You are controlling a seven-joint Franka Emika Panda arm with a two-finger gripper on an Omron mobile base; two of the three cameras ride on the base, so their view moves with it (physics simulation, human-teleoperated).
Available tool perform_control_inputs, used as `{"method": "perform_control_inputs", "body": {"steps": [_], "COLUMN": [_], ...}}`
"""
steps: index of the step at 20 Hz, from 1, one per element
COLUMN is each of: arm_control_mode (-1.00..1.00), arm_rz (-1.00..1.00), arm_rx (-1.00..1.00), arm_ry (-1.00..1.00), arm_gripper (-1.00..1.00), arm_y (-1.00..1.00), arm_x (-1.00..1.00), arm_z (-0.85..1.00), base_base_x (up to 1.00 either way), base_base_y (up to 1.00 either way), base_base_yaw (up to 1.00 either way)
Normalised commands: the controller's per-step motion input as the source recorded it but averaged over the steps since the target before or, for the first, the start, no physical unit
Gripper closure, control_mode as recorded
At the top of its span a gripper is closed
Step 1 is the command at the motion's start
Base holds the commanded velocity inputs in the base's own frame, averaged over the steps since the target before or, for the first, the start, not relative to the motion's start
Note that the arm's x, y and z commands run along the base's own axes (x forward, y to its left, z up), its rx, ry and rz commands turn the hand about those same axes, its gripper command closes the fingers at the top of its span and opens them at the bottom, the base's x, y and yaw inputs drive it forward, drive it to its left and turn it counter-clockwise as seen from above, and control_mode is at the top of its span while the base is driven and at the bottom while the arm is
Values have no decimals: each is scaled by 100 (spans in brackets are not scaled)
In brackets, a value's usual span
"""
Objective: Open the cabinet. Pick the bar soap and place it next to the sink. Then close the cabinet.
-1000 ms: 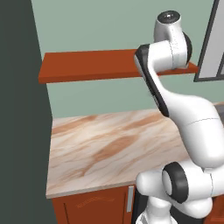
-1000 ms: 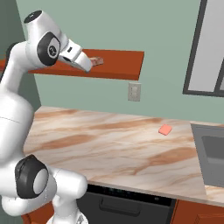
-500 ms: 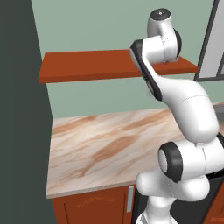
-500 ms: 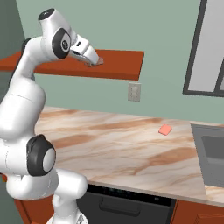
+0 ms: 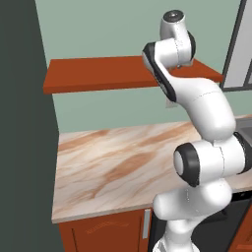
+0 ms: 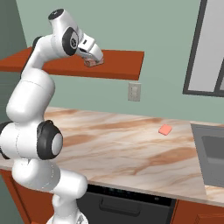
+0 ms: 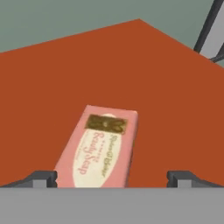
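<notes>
Marbled beige worktop [image 6: 113, 144] spans the lower frame, red-brown wall shelf [image 6: 118, 65] at upper left, grey metal sink [image 6: 214, 153] at right edge. My claw [image 7: 112, 178] is spread wide, astride a pink labelled soap bar [image 7: 103, 146] lying on the shelf. A small coral-pink flat block [image 6: 165, 129] lies centre-right, near the sink.

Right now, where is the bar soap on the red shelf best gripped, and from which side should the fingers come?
Probably across its narrow width, on the two long side edges, coming down from above. The bar soap lies flat on the red shelf, so only those edges offer a hold. The open fingers stand on either side of it.
</notes>
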Motion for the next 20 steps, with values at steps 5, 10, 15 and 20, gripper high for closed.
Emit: {"method": "perform_control_inputs", "body": {"steps": [5, 10, 15, 20], "arm_control_mode": [-100, -100, -100, -100], "arm_rz": [1, 0, 0, 0], "arm_rx": [0, 0, 0, 0], "arm_ry": [0, 0, 0, 0], "arm_gripper": [-100, -100, -100, -100], "arm_y": [0, 0, 0, 0], "arm_x": [18, 2, 0, 2], "arm_z": [-20, -23, -29, -37], "base_base_x": [0, 0, 0, 0], "base_base_y": [0, 0, 0, 0], "base_base_yaw": [0, 0, 0, 0]}}
